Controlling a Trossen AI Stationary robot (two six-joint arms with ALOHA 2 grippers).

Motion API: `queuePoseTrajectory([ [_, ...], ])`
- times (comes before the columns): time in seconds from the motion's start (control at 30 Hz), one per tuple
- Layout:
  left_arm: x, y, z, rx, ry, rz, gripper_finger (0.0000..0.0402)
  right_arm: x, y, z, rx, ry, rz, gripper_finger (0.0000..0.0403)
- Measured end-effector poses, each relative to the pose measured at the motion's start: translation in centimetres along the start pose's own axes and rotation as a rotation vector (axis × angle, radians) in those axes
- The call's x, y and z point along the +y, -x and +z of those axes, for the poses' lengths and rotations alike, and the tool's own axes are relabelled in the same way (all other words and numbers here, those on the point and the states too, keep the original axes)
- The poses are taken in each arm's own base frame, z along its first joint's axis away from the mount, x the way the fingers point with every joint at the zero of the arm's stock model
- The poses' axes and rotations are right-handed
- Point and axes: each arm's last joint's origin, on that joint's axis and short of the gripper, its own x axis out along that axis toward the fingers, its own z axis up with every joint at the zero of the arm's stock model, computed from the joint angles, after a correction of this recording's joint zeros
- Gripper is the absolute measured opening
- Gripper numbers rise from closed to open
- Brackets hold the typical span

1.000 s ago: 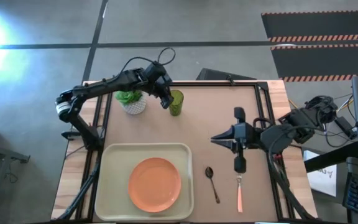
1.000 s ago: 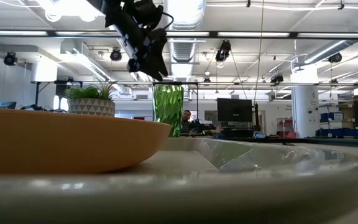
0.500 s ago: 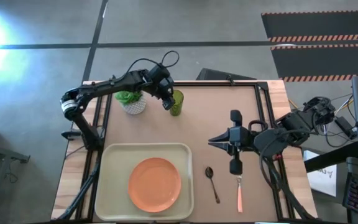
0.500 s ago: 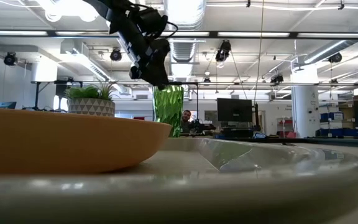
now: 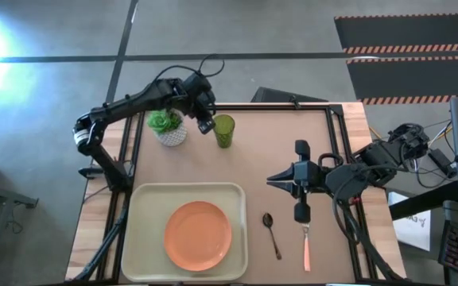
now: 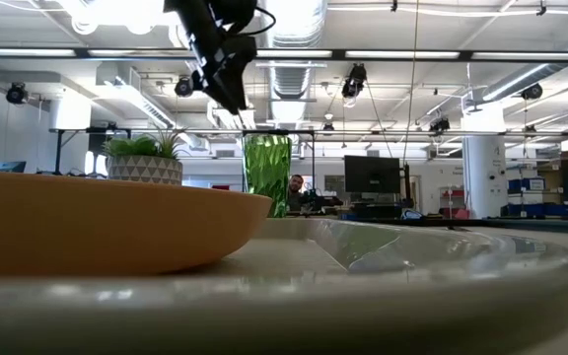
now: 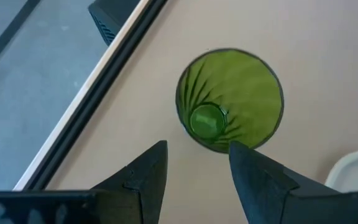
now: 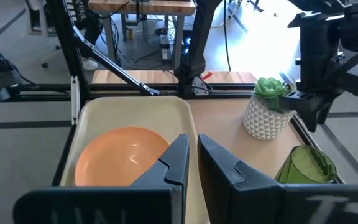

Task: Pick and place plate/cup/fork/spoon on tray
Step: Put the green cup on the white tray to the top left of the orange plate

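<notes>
The olive-green cup (image 5: 224, 131) stands upright on its base at the table's far side, next to a potted plant. My left gripper (image 5: 206, 125) hovers open just above and left of the cup's rim; in the left wrist view (image 7: 194, 146) I look down into the cup (image 7: 230, 99). The salmon-orange plate (image 5: 198, 235) lies flat in the cream tray (image 5: 145, 199). The dark spoon (image 5: 272, 234) and the pink-handled fork (image 5: 306, 246) lie on the table right of the tray. My right gripper (image 5: 270, 179) is shut and waits above them.
A white pot with a green plant (image 5: 169, 129) stands close to the left of the cup, under my left arm. The table's far edge rail (image 7: 98, 93) runs just behind the cup. Bare table lies between the cup and the tray.
My left gripper first dipped toward the cup's rim, then rose and drew back a little toward the table's far left. It stays open. The cup stands where it was. My right gripper barely moved.
</notes>
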Motion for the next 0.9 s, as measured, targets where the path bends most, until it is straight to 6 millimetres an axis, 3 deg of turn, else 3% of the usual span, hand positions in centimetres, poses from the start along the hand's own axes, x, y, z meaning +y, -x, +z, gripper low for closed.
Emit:
queuePoseTrajectory([
  [0.17,-0.1,0.1,0.3,-0.026,0.003,-0.026,0.0155,0.0,0.0,0.0,0.000,0.000,0.000,0.0024],
  [0.63,-0.1,-5.8,0.8,0.101,0.002,-0.052,0.0155,0.0,0.0,0.0,0.001,-0.010,0.002,0.0024],
  [0.9,0.1,-6.6,1.1,0.085,-0.016,-0.038,0.0155,0.0,0.0,0.0,0.001,-0.009,0.002,0.0024],
])
